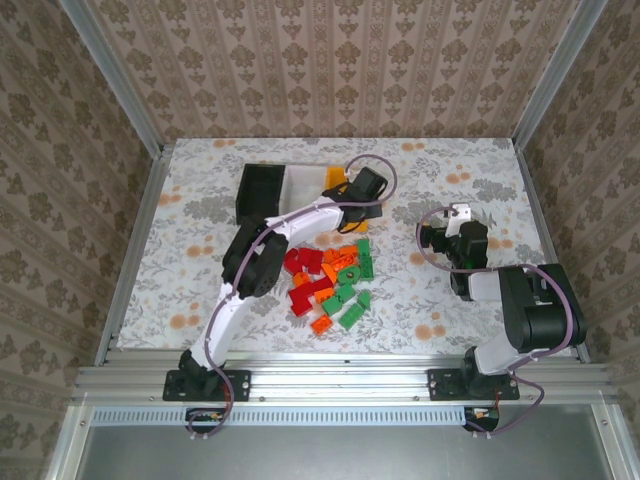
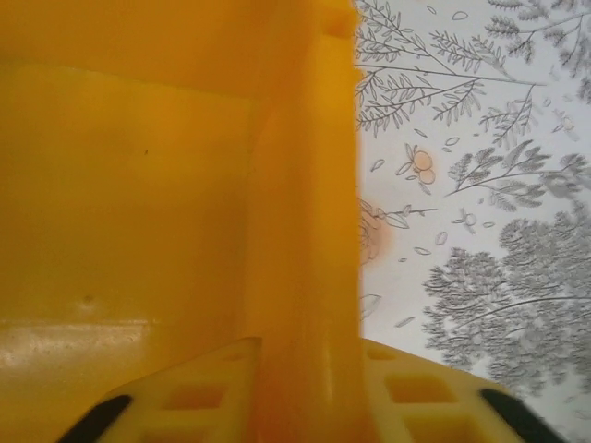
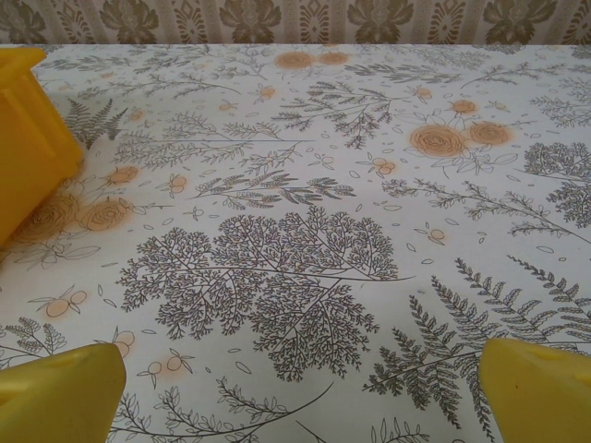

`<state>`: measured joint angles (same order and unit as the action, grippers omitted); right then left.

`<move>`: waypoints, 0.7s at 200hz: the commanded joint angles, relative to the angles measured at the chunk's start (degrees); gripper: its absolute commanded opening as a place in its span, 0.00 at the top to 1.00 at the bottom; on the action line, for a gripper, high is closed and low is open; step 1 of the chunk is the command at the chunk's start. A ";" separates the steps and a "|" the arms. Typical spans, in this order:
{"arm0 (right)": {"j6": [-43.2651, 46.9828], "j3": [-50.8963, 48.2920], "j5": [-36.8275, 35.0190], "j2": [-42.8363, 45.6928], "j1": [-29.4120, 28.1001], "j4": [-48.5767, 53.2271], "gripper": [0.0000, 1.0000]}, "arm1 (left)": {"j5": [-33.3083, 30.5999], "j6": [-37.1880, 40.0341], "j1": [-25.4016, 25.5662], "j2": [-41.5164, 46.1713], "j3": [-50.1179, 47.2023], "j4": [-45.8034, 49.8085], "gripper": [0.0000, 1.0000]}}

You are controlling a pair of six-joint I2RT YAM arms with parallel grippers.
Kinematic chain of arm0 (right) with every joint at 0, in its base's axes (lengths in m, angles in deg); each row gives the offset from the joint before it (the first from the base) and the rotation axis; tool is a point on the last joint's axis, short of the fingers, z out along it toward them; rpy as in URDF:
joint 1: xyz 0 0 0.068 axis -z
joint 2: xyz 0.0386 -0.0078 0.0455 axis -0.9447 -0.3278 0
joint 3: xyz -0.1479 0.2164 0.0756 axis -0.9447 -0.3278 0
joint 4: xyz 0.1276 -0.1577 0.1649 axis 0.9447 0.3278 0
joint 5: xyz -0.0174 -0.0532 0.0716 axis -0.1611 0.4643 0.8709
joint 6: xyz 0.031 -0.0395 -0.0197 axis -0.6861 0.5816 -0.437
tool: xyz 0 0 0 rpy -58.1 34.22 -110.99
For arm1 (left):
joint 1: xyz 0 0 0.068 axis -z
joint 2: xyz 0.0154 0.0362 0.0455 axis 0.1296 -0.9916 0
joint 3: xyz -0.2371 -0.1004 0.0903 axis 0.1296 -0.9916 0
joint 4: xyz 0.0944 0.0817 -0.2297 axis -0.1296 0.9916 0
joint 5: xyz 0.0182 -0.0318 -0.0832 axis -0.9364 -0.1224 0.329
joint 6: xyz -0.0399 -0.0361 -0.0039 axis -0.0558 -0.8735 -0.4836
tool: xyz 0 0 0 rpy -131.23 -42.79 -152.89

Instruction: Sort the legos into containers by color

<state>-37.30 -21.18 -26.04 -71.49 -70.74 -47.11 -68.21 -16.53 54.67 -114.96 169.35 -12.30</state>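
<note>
**Left gripper at the yellow bin's wall, bricks heaped mid-table**

The left gripper (image 1: 366, 192) hangs over the right end of three joined open-topped plastic bins, which stand in a row near the back of the table. The black rectangular bin (image 1: 258, 190) is on the left and the white bin (image 1: 305, 182) is in the middle. The yellow-orange bin (image 1: 333, 177) is on the right, partly under the gripper. In the left wrist view its yellow fingers (image 2: 185, 401) stand slightly parted. One is over the bin's floor and the other is on the table side, with the bin's right wall running up between them. I cannot tell whether they touch that wall.

The legos (image 1: 330, 280), small red, orange and green plastic bricks, lie in a loose heap on the floral tablecloth (image 1: 200, 230). The heap is in front of the bins and apart from them, just right of the left arm's elbow.

The right gripper (image 3: 305, 397) is over the cloth to the right of the heap, its jaws spread wide with patterned cloth between them. In its wrist view a corner of the yellow-orange bin juts in at the left edge, and flat cloth runs on to the wallpapered back wall (image 3: 295, 18).

Aluminium rails (image 1: 135, 250) fence the table's sides and near edge. The widest open cloth lies right of the bins and along the left rail.
</note>
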 commanded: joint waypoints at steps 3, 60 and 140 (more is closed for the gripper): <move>-0.74 1.99 -7.10 2.02 -2.23 3.71 0.00 | 7.07 -4.98 -0.10 -0.03 -0.30 -4.43 0.42; -5.29 19.40 -22.58 13.85 -10.80 42.85 0.00 | 14.46 1.82 -0.20 7.67 -2.05 -8.13 0.00; -39.90 17.55 25.66 13.95 -8.65 36.15 0.21 | 12.18 11.98 -5.01 40.40 -31.42 -18.24 0.00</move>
<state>-65.01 -2.34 -12.55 -53.37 -79.73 -13.82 -55.55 -8.29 52.53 -83.27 145.63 -25.20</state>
